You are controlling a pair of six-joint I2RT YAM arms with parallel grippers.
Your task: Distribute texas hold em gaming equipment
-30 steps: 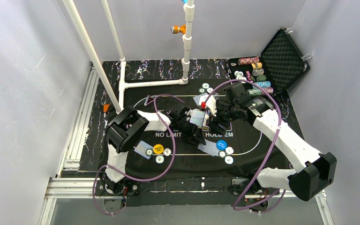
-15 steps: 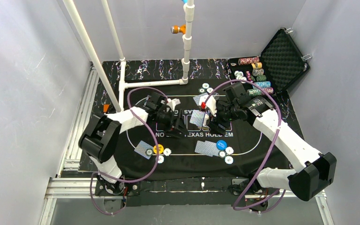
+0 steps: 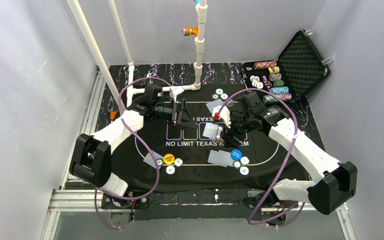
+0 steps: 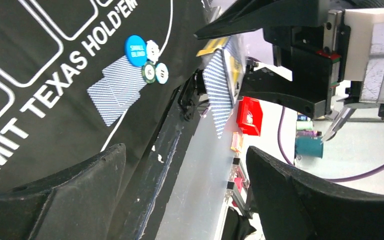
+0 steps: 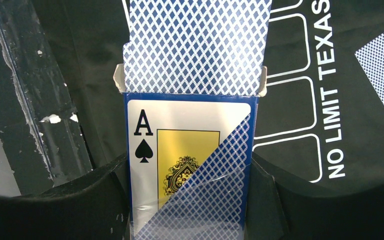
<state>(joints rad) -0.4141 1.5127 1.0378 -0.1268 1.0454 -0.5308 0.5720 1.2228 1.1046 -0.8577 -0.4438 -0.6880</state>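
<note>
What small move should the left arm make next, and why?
Probably move the left gripper toward the card box held in the right gripper and pinch the card sticking out of it, because the left gripper is open and empty.

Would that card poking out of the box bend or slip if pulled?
The card looks thin and flat, so it would probably flex easily. It sits half out of the open box, so a light tug likely slides it free. The right gripper clamps the box, which should steady it.

Left gripper (image 4: 185,150) spread, right gripper (image 5: 189,167) clamped.
</note>
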